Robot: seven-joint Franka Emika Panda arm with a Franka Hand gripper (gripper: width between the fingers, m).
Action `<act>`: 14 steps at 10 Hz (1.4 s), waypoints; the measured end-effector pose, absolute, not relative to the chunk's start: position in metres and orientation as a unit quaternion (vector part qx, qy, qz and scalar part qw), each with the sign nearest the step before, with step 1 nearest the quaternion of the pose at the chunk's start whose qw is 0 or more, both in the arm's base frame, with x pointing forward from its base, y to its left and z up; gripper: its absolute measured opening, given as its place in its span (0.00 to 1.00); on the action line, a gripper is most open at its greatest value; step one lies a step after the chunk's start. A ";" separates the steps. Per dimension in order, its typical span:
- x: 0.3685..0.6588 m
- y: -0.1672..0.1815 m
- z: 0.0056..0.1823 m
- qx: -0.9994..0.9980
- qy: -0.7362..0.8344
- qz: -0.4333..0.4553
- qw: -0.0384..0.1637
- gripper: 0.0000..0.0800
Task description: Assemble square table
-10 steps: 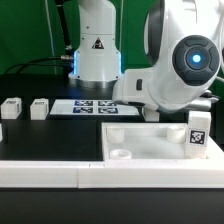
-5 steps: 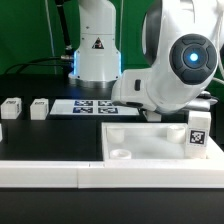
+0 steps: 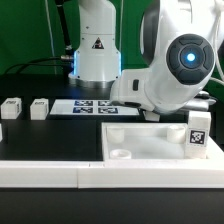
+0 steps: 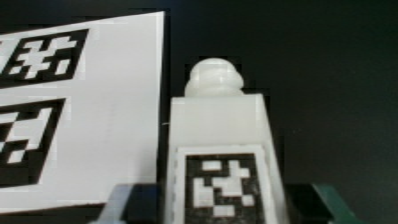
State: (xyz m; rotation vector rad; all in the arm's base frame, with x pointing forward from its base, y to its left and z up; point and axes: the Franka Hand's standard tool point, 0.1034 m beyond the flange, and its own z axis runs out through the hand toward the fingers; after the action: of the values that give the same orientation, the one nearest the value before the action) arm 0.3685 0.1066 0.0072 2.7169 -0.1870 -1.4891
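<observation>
Showing four legs (image 3: 12, 107) (image 3: 39, 108) (image 3: 197, 132) and one square table (image 3: 150, 143); gripper (image 4: 233, 204) straddles one leg (image 4: 222, 125)

My arm (image 3: 172, 70) hunches low at the exterior view's right. My gripper (image 4: 224, 208) has both fingers (image 4: 139, 203) clamped against a leg (image 4: 217, 130).

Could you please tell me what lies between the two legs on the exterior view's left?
Nothing: the exterior view shows only bare table between the outer leg and the inner leg.
</observation>
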 end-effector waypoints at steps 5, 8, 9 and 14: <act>0.392 0.078 0.050 0.873 -0.061 -0.485 -0.006 0.36; 0.414 0.058 0.100 0.883 -0.073 -0.464 -0.024 0.36; 0.416 0.051 0.113 0.882 -0.079 -0.464 -0.030 0.36; 0.459 0.036 0.116 0.961 -0.087 -0.258 -0.044 0.36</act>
State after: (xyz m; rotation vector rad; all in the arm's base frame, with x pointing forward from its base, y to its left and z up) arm 0.4591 0.0356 0.1160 3.1069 -0.2813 -0.8338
